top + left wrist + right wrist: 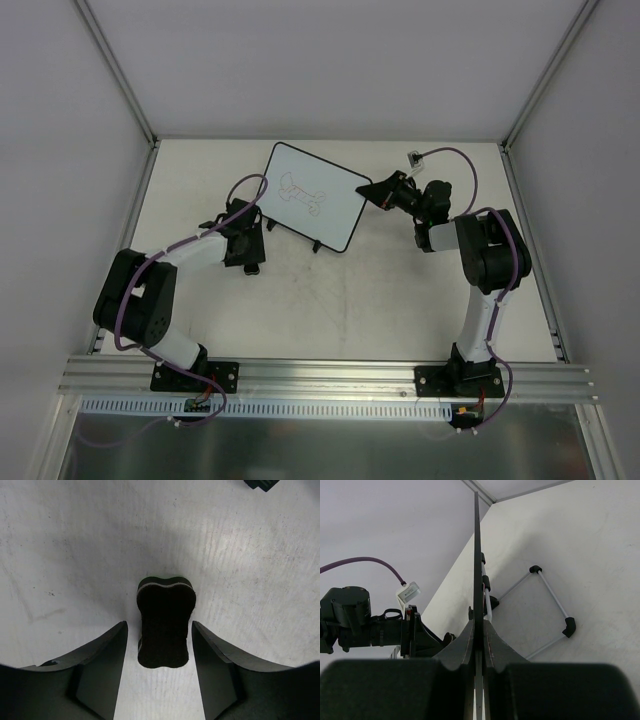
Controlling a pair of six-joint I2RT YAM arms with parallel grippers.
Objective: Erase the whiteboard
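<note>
The whiteboard (330,215) stands tilted at the back middle of the table, white with a thin black frame and a faint bone drawing (303,193). My right gripper (378,190) is shut on its right edge. In the right wrist view the board (477,555) shows edge-on between the closed fingers of that gripper (478,624), with its wire stand (551,600) resting on the table. My left gripper (246,250) is low over the table, left of the board. In the left wrist view it (160,627) is open, with a black eraser (166,615) lying on the table between the fingers, not touched.
Grey walls and metal posts (118,70) close in the white table (350,300) on three sides. An aluminium rail (330,375) runs along the near edge. A black foot (260,484) shows at the top right of the left wrist view.
</note>
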